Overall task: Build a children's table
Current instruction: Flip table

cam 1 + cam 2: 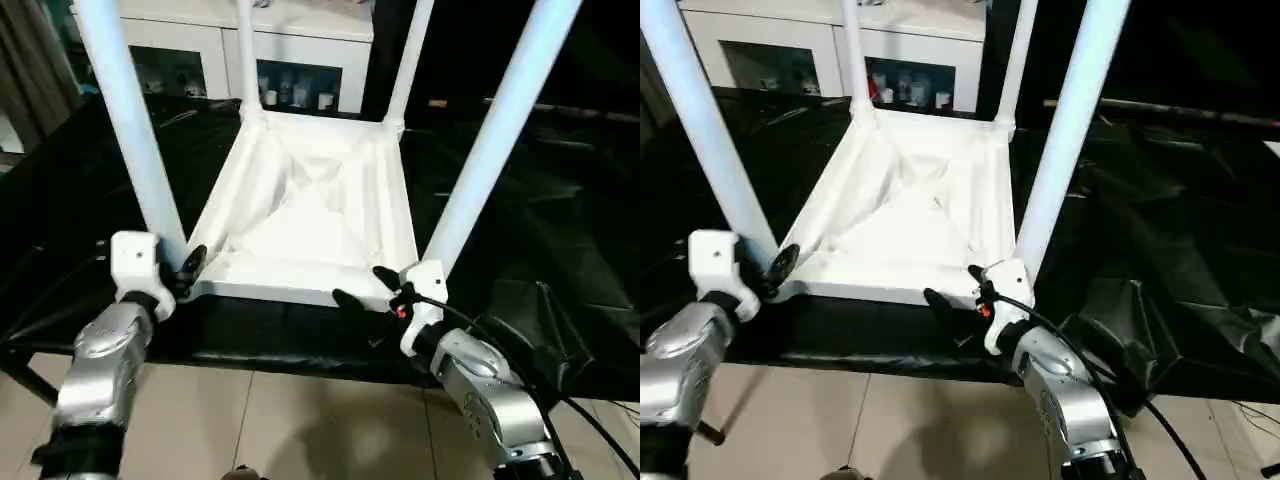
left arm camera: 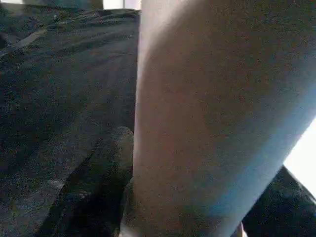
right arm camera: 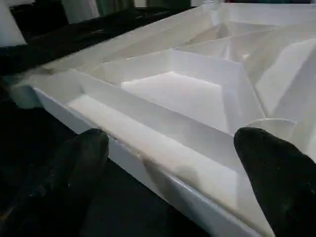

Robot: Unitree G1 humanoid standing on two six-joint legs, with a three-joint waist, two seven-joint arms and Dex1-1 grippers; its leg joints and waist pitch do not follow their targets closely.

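The children's table [image 1: 310,215] lies upside down on the black-covered work table, ribbed underside up, all white. Four tapered legs stand upright in its corner sockets: near-left leg [image 1: 130,120], near-right leg [image 1: 490,140], and two far legs [image 1: 246,50] [image 1: 410,60]. My left gripper [image 1: 185,268] is at the base of the near-left leg, which looms very close in the left wrist view [image 2: 207,118]. My right gripper [image 1: 368,287] is open at the near rim beside the near-right corner. Its black fingers [image 3: 84,153] straddle the rim [image 3: 163,163] without touching it.
The black cover [image 1: 560,220] spreads wide around the children's table, wrinkled at the right. The work table's front edge runs just under my wrists, with tiled floor [image 1: 300,420] below. A white glass-door cabinet [image 1: 290,60] stands behind.
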